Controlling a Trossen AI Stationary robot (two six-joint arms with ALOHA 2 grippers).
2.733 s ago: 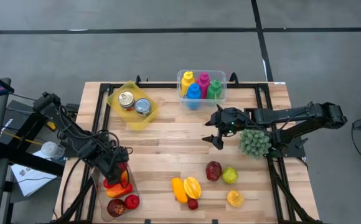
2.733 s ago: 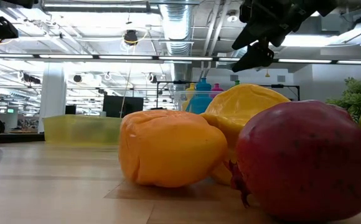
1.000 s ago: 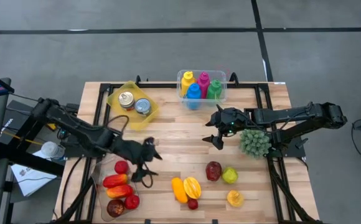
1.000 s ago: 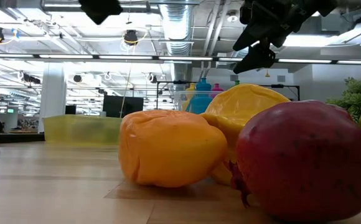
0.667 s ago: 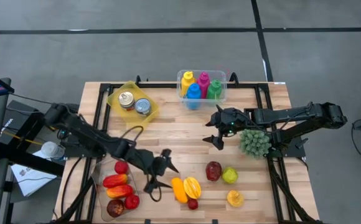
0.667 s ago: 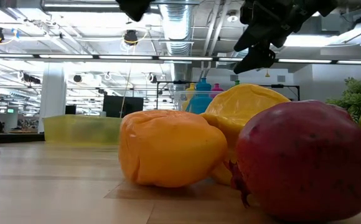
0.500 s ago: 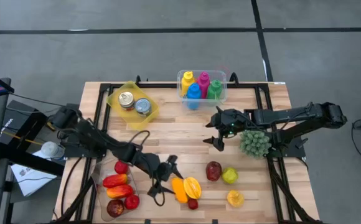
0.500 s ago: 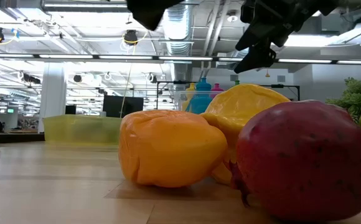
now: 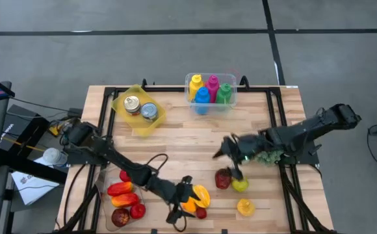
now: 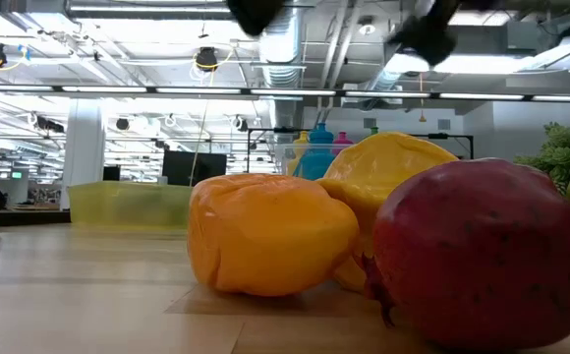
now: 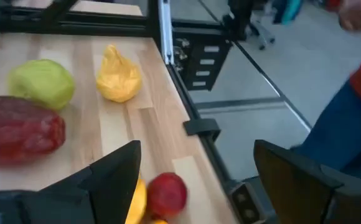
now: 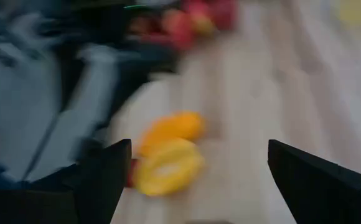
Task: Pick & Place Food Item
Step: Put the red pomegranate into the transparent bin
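The left hand [image 9: 183, 198] hovered with fingers spread wide and empty over the orange and yellow fruits [image 9: 195, 196] near the bench's [image 9: 175, 140] front edge. The right hand [image 9: 231, 159] also stood wide and empty, just above the dark red fruit [image 9: 223, 178] and green fruit [image 9: 240, 184].

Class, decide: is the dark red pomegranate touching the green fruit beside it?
Cannot tell. In the high view the pomegranate and green fruit sit close, but the right gripper overlaps them.
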